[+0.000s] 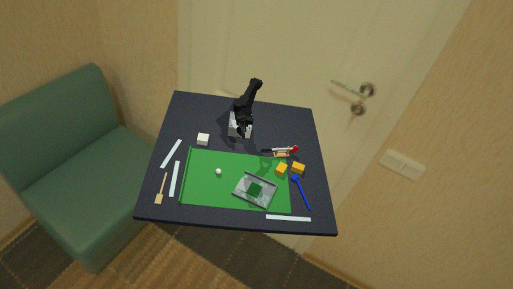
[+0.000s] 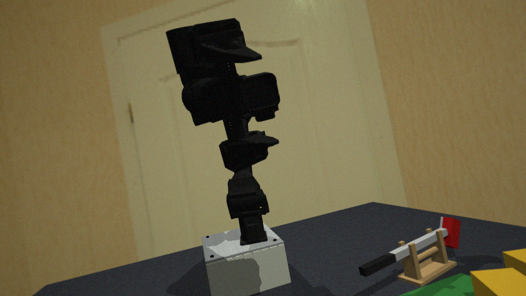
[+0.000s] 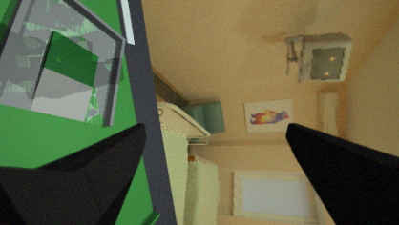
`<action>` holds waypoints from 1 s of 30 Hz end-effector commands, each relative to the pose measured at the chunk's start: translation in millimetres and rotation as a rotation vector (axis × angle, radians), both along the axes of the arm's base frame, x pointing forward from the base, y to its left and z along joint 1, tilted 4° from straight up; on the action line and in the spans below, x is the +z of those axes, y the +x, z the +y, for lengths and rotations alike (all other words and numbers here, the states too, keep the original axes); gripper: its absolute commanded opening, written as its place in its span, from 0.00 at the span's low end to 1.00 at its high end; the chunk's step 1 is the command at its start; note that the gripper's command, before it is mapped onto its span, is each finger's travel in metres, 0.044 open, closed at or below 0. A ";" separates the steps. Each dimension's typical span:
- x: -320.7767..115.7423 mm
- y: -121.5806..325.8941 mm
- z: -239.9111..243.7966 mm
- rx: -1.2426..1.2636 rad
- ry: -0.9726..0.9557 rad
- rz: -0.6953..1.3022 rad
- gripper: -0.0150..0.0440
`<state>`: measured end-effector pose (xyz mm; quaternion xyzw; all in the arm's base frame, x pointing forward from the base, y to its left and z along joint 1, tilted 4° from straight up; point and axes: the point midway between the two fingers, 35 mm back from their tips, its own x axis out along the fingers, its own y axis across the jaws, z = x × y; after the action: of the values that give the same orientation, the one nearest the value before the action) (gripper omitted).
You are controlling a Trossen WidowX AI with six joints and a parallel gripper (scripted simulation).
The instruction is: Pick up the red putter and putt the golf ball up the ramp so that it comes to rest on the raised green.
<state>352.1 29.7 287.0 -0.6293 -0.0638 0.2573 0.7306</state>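
The red-headed putter (image 1: 294, 149) (image 2: 451, 232) lies across a wooden stand (image 1: 281, 154) (image 2: 428, 272), its black grip end pointing left. The white golf ball (image 1: 218, 171) rests on the left half of the green mat (image 1: 204, 192). The grey ramp (image 1: 240, 184) with side rails stands on the right half. The raised green (image 1: 254, 189) (image 3: 72, 59) is a dark green square on it. My gripper (image 2: 269, 98) (image 3: 217, 130) is open and empty, high above the table and away from the putter. The ball is not in the wrist view.
Two yellow blocks (image 1: 281, 168) (image 1: 298, 167) lie near the mat's right edge, by a blue club (image 1: 303, 193). A white block (image 1: 202, 138) is at the back left. A wooden paddle (image 1: 162, 188) and pale strips (image 1: 170, 153) (image 1: 174, 178) lie left; another strip (image 1: 288, 217) lies in front.
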 end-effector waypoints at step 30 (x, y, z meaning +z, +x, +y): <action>-251.1 -160.7 180.0 0.287 -0.470 1.115 1.00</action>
<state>191.9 209.7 48.6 -0.5292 0.2957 0.6499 0.4584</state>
